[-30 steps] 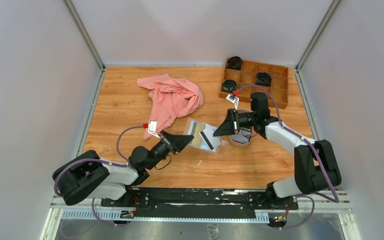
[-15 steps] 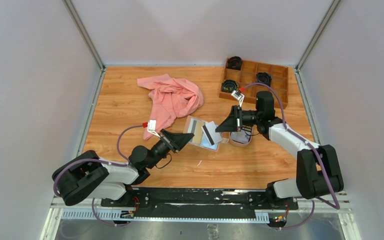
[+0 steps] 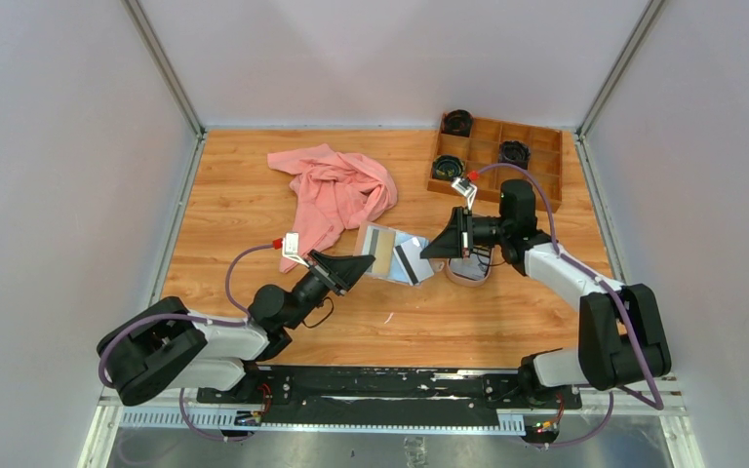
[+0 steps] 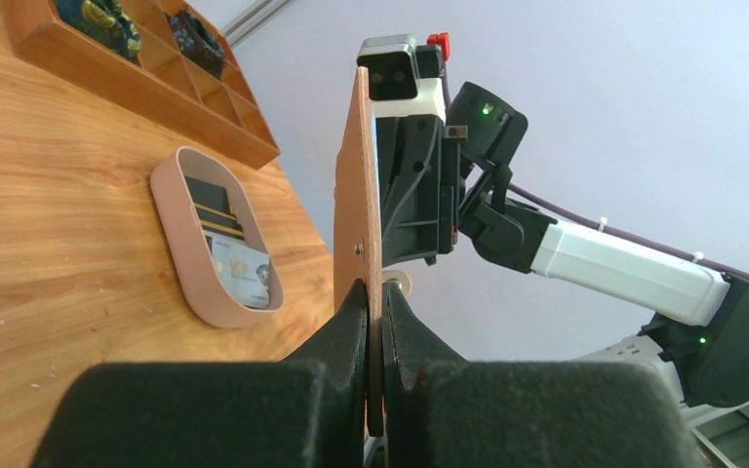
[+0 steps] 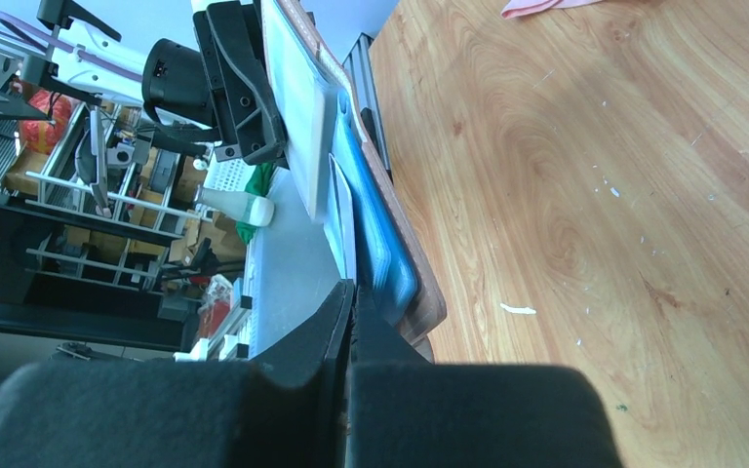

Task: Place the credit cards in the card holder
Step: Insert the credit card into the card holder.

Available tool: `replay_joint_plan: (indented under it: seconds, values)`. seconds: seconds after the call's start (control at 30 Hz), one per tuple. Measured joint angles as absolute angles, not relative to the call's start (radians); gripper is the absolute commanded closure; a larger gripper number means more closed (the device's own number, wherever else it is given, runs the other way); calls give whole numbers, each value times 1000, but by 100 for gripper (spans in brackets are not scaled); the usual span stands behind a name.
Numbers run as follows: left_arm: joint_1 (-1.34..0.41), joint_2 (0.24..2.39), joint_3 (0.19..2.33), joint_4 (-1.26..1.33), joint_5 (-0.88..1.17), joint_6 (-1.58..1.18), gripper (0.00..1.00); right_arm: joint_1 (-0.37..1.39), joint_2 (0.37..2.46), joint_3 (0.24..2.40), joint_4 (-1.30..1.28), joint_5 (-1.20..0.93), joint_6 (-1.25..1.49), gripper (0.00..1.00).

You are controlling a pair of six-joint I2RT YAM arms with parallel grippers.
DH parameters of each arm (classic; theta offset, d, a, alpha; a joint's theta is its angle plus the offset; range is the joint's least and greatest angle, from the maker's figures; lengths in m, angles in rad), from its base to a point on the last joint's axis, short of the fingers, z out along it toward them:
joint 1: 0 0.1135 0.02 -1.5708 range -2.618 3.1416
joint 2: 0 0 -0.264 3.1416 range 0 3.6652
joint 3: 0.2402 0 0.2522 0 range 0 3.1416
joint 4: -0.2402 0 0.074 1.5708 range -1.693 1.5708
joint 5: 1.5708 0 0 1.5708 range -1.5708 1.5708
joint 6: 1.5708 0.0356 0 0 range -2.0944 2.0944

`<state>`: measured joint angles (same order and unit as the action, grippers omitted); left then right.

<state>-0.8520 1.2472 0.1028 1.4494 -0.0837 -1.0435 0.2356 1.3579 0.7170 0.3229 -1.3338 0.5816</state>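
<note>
Your left gripper (image 3: pixel 367 260) is pinched on the card holder (image 3: pixel 386 252) at its 7 o'clock edge, holding it open above mid-table; your right gripper (image 3: pixel 429 251), at its 3 o'clock, nips a black-striped white card (image 3: pixel 408 261) against the pockets; more cards (image 4: pixel 237 273) lie in the tray (image 4: pixel 168 229) under that gripper

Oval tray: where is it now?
In the top view, right of centre: the oval tray lies beneath the right arm's jaws, with the wooden box behind it.
</note>
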Motion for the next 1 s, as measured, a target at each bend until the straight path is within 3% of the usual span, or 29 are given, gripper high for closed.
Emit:
replay_joint_plan:
  seconds: [1.0]
  values:
    - [-852,1264,94,1465,-101,-1018,100,232,1320,678,521,-1362,723,100]
